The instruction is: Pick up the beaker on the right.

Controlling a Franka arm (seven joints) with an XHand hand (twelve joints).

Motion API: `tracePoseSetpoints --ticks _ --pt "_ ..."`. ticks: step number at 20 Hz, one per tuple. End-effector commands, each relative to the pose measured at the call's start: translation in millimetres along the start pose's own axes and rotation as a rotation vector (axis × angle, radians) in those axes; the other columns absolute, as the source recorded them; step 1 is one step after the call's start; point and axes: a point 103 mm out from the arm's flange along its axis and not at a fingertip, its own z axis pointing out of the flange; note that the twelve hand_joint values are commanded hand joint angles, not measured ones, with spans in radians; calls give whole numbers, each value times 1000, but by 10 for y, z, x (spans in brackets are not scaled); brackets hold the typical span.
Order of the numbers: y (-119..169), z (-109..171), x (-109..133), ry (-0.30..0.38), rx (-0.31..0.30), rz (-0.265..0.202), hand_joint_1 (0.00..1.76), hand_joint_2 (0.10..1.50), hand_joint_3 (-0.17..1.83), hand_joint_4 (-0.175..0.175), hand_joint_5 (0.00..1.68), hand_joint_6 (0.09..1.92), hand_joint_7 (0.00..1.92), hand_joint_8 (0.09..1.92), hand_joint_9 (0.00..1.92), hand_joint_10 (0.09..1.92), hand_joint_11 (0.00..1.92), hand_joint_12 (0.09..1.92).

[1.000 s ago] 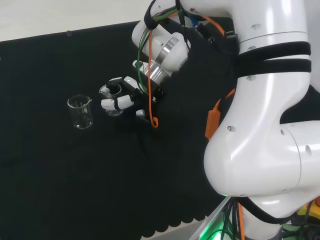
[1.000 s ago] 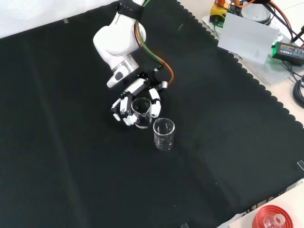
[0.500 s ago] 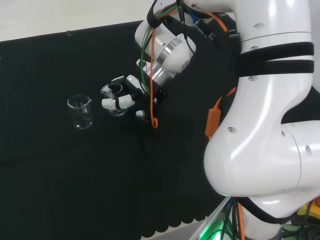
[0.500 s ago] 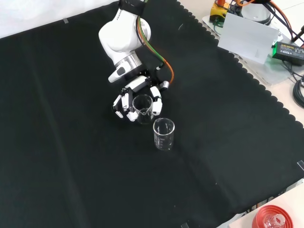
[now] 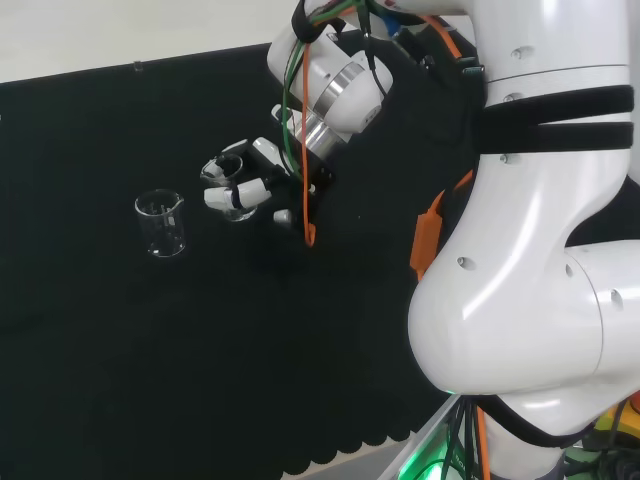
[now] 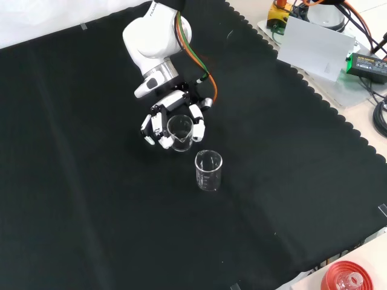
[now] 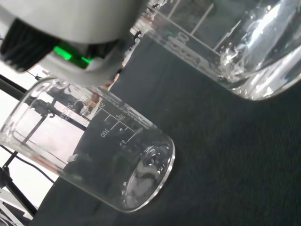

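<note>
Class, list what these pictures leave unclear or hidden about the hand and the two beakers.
- Held beaker: its sides, front view, are partly covered by the hand's curled fingers.
- Whether its base has left the cloth: neither head nor front view settles it.
- Held beaker's rim, wrist view: cut off by the edge.
- Other beaker's printed scale: too small in the front view.

A black and white hand (image 6: 162, 128) grips a clear glass beaker (image 6: 180, 132) with white scale marks beside a second clear beaker (image 6: 208, 171) on black cloth (image 6: 91, 199) below a white arm (image 5: 530, 200) trailing orange and green cables (image 5: 298, 110).
</note>
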Motion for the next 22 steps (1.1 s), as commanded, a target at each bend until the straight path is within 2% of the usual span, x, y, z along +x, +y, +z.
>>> tracePoseSetpoints --ticks 1,4,22 --pt "-21 -92 84 -35 24 2 1278 557 741 103 1382 565 1564 87 1162 409 451 1285" --pt "-24 -163 145 -47 22 -4 1298 561 742 90 1357 625 1577 87 1186 411 467 1288" --pt "-78 -372 459 -84 43 -20 1303 545 764 99 1361 617 1599 87 1227 393 533 1252"
